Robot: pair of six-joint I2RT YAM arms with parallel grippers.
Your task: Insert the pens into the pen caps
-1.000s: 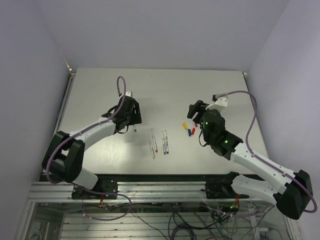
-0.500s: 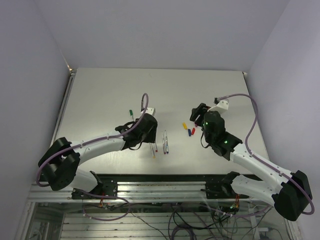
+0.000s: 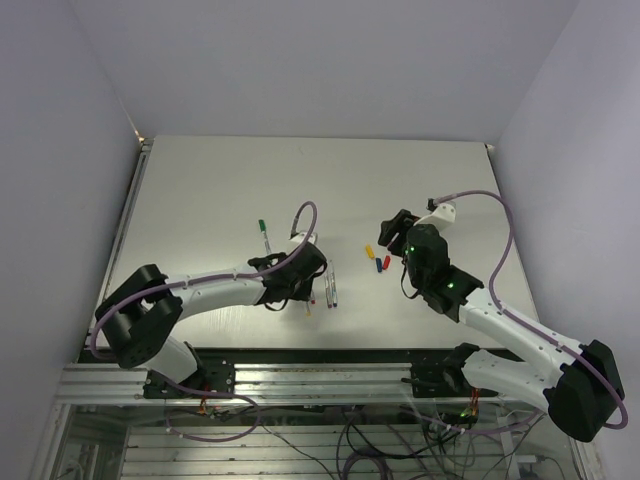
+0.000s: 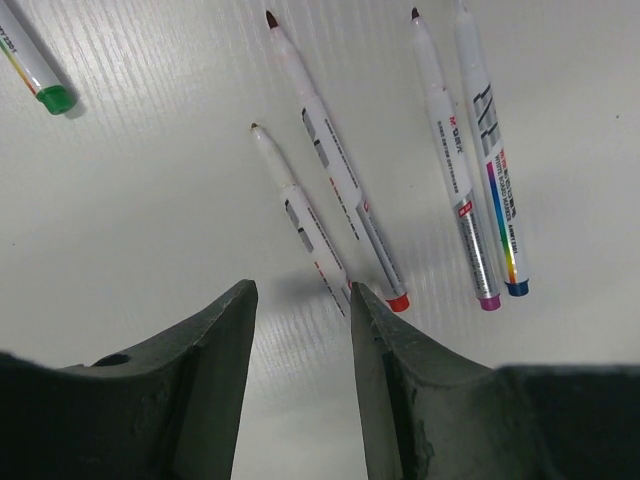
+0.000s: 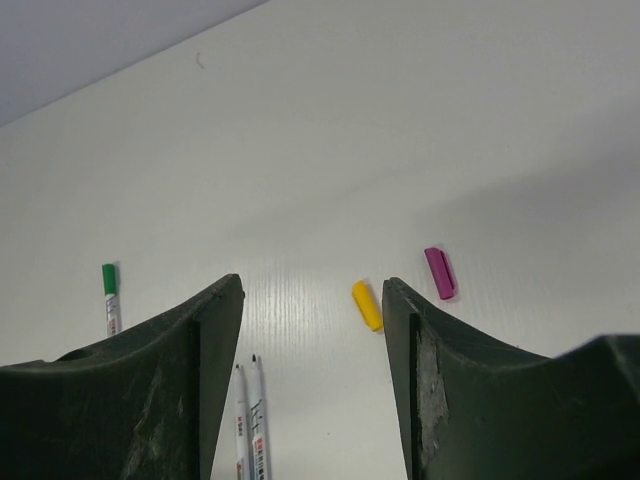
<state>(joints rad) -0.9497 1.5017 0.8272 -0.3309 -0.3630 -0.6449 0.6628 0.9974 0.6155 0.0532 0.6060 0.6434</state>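
Four uncapped grey-white pens lie side by side in the left wrist view: one (image 4: 300, 215) runs under my left gripper's right finger, then a red-ended (image 4: 335, 165), a purple-ended (image 4: 450, 160) and a blue-ended one (image 4: 490, 150). My left gripper (image 4: 300, 290) is open and empty just above them (image 3: 300, 283). A green pen (image 3: 264, 236) with a green cap on it lies apart at the back left. A yellow cap (image 5: 366, 305) and a purple cap (image 5: 439, 273) lie ahead of my right gripper (image 5: 312, 285), which is open and empty. The blue cap (image 3: 378, 265) and red cap (image 3: 386, 261) lie beside it.
The pale table (image 3: 200, 180) has a metal rail along its left edge and walls close behind and to both sides. The right arm (image 3: 470, 300) reaches in from the near right, and its purple cable arcs above it.
My left gripper has moved right and nearer, from the back left to over the four pens. The green capped pen now lies uncovered where it was. The right arm has barely moved.
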